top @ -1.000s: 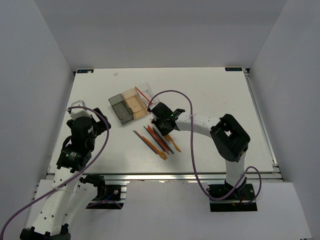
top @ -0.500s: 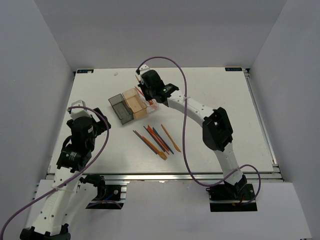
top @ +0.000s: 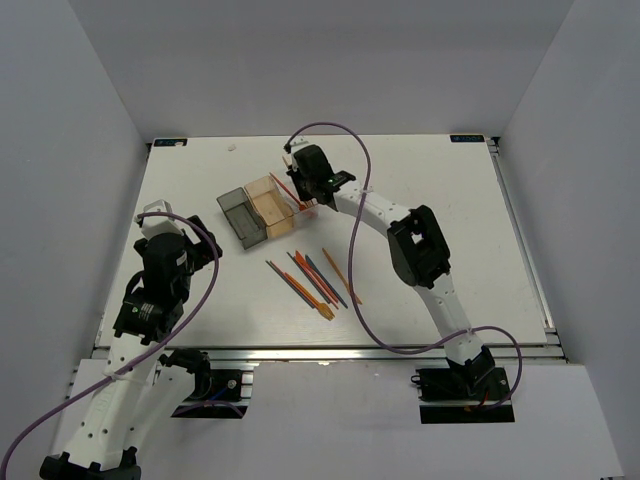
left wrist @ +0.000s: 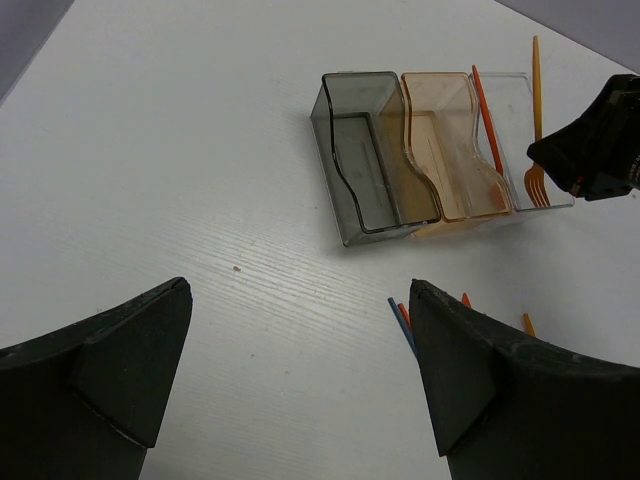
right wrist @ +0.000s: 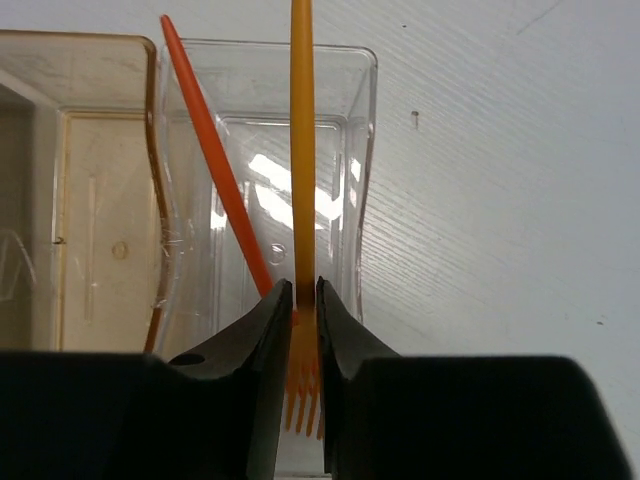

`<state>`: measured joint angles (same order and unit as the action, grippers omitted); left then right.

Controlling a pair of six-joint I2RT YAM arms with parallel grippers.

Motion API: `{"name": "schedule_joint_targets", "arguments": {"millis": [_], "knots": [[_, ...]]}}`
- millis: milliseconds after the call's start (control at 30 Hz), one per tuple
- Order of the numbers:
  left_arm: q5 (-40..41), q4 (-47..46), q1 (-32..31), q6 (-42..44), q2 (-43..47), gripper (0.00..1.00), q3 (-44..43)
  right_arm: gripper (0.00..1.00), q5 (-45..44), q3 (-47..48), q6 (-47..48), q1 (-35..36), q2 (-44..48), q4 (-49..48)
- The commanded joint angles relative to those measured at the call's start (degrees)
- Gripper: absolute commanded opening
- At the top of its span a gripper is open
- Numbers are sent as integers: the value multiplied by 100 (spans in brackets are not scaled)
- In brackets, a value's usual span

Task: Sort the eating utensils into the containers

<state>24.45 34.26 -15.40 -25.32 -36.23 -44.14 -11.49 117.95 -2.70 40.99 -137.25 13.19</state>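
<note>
- Reaching over the far end of the row of bins, the right gripper (right wrist: pixel 305 300) was just opening its jaws on an orange fork (right wrist: pixel 302 150), letting go of it just above the tines.
- The orange fork was slim and long, tines toward the wrist camera and handle pointing away, above the clear bin (right wrist: pixel 365 120).
- A thin red utensil (right wrist: pixel 215 170) lay slanted inside the clear bin, leaning toward the wall shared with the amber bin (right wrist: pixel 90 200).
- The three bins were joined side by side: smoky grey bin (left wrist: pixel 365 160), amber in the middle, clear at the end. The grey and amber ones held no utensils.
- Loose utensils (top: pixel 315 280) in orange, red and blue lay in a close fan on the white counter (top: pixel 430 200), near the bins on the arms' side.
- The left gripper (left wrist: pixel 298 330) hung above the counter well apart from the bins, its jaws released wide and holding nothing.
</note>
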Motion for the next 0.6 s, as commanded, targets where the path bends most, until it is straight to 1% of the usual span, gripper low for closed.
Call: {"name": "schedule_joint_targets", "arguments": {"millis": [0,33,67,100,267,367,400,433,467,500,533,567], "knots": [[-10,-69,-25,27,19,98,37,22,129,123,112,76,146,-414],[-10,-77,-25,27,19,98,46,25,138,132,112,76,146,-388],[-1,-69,-25,27,37,98,46,42,138,166,112,67,155,-379],[-10,-69,-25,27,28,98,46,47,129,167,103,75,172,-361],[-10,-77,-25,27,2,98,28,50,68,184,24,76,427,-142],[-1,-77,-25,27,2,98,37,49,181,-122,-99,84,962,-10],[-1,-69,-25,27,-7,98,37,48,304,-619,-125,84,1424,-18],[7,-60,-25,27,2,98,37,47,731,-981,-99,102,1699,-62],[25,-60,-25,19,2,98,37,43,936,-1768,-91,163,2267,-141],[34,-60,-33,10,10,98,37,42,1016,-2150,-99,224,2516,-141],[43,-51,-25,10,19,98,37,38,1025,-2536,-125,295,2771,-141],[51,-60,-33,10,28,98,37,36,956,-2888,-152,495,2983,-89]]}}
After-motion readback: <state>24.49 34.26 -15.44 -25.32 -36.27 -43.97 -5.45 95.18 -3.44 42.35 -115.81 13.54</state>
